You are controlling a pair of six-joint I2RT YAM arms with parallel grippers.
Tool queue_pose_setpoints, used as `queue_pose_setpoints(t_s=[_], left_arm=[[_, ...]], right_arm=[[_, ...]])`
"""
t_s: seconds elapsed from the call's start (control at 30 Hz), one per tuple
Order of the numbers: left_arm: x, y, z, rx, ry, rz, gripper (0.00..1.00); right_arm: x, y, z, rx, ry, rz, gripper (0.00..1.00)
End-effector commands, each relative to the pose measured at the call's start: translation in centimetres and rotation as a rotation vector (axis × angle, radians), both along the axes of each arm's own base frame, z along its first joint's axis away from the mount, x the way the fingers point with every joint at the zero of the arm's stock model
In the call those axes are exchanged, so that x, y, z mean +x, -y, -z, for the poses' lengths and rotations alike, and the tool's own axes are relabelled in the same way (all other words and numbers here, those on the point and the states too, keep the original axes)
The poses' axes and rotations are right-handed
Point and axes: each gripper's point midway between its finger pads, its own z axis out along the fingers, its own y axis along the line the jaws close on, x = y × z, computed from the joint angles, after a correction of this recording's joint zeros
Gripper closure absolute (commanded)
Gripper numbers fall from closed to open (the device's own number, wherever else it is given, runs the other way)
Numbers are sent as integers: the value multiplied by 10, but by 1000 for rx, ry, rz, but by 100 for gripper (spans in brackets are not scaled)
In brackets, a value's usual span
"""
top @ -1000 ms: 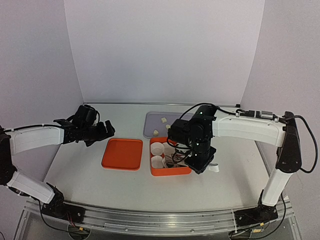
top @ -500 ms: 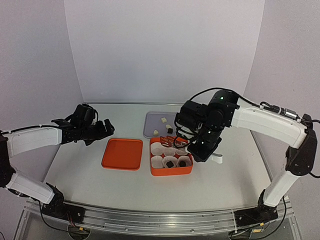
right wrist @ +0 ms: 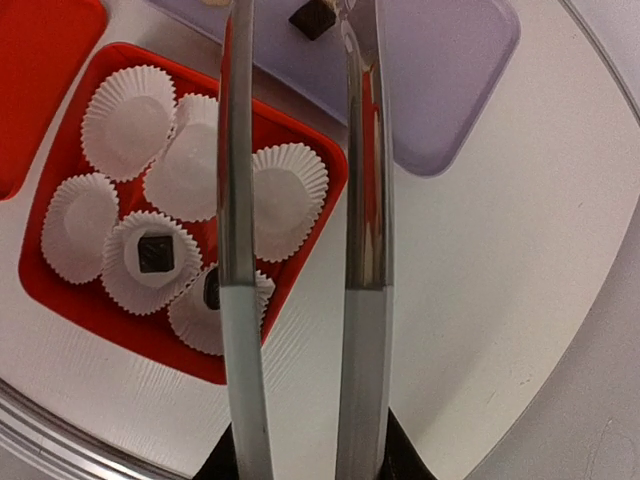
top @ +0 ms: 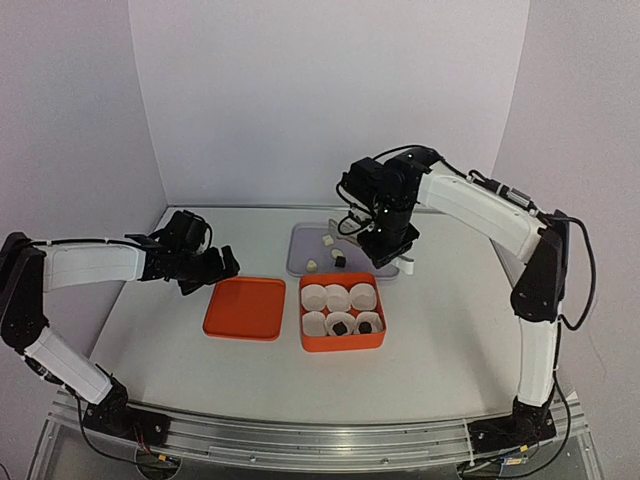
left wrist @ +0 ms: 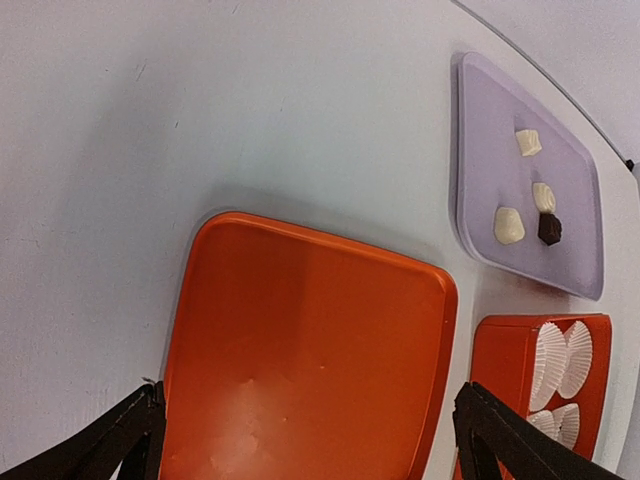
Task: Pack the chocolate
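Three cream-white chocolates [left wrist: 508,225] and one dark chocolate [left wrist: 549,229] lie on the lavender tray [left wrist: 480,120]. Two more dark chocolates [right wrist: 155,253] sit in paper cups [right wrist: 128,118] in the orange box [top: 342,345]. One of these [right wrist: 211,288] is partly hidden by a blade. My right gripper [top: 388,245] is shut on metal tongs [right wrist: 235,200]. The tongs' blades are apart and reach over the tray on either side of the dark chocolate [right wrist: 313,15]; their tips are out of frame. My left gripper [left wrist: 305,440] is open and empty above the orange lid [left wrist: 300,350].
The orange lid [top: 244,308] lies flat just left of the box. The lavender tray [top: 300,240] lies just behind the box. White walls close in the table at the back and sides.
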Motion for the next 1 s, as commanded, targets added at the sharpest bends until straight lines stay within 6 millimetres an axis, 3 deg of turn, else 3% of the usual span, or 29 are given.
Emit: queue_pose_setpoints(t_s=[0.0, 0.23, 0.47, 0.67, 0.97], left_arm=[[20, 12, -17, -9, 47, 27, 0], [24, 15, -11, 0, 36, 41, 0], [20, 14, -5, 6, 19, 38, 0], [18, 12, -3, 4, 12, 31, 0], [18, 12, 2, 5, 7, 26, 0]], right_arm=[[8, 17, 21, -131, -103, -33, 71], [34, 33, 46, -278, -94, -91, 67], [36, 33, 61, -297, -137, -132, 64], [46, 48, 71, -353, -153, -114, 64], [45, 48, 81, -362, -195, -137, 62]])
